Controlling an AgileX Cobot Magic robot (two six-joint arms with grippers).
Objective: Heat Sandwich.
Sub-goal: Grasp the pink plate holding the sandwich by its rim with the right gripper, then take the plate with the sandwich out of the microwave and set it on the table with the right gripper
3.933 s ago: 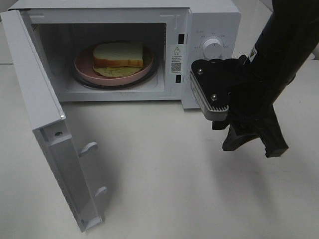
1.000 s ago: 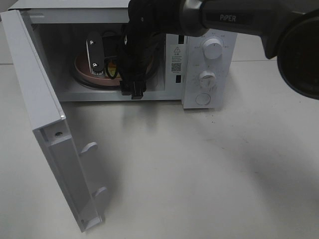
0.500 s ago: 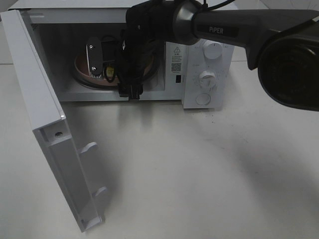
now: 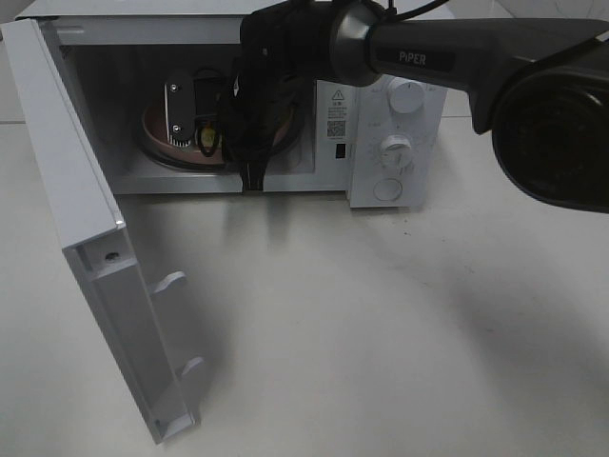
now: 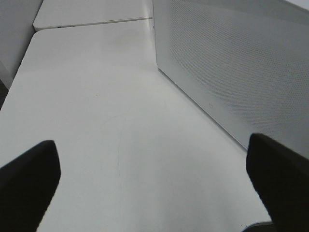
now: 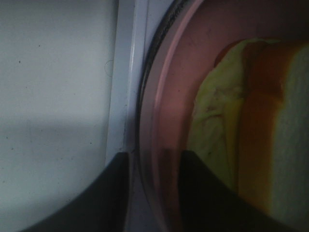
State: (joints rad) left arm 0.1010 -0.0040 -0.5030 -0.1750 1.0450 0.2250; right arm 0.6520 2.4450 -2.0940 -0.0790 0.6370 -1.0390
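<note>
The sandwich (image 6: 260, 121), white bread with a brown crust and yellow-green filling, lies on the round pink plate (image 6: 169, 96) inside the open microwave (image 4: 400, 57). In the high view my right arm hides the sandwich, and only the plate's left part (image 4: 155, 133) shows. My right gripper (image 4: 249, 171) reaches into the cavity. In the right wrist view the gripper (image 6: 154, 193) has its two dark fingers (image 6: 96, 193) close together astride the plate's front rim. My left gripper (image 5: 154, 188) is open and empty over the bare table beside the microwave's perforated side wall (image 5: 231, 63).
The microwave door (image 4: 86, 238) stands wide open to the left, reaching toward the table's front. Two knobs (image 4: 406, 95) sit on the control panel at the right. The glass turntable rim (image 6: 145, 72) lies under the plate.
My right arm has moved from the right of the microwave into the cavity. Over the last half second its fingers have drawn together on the plate's rim.
</note>
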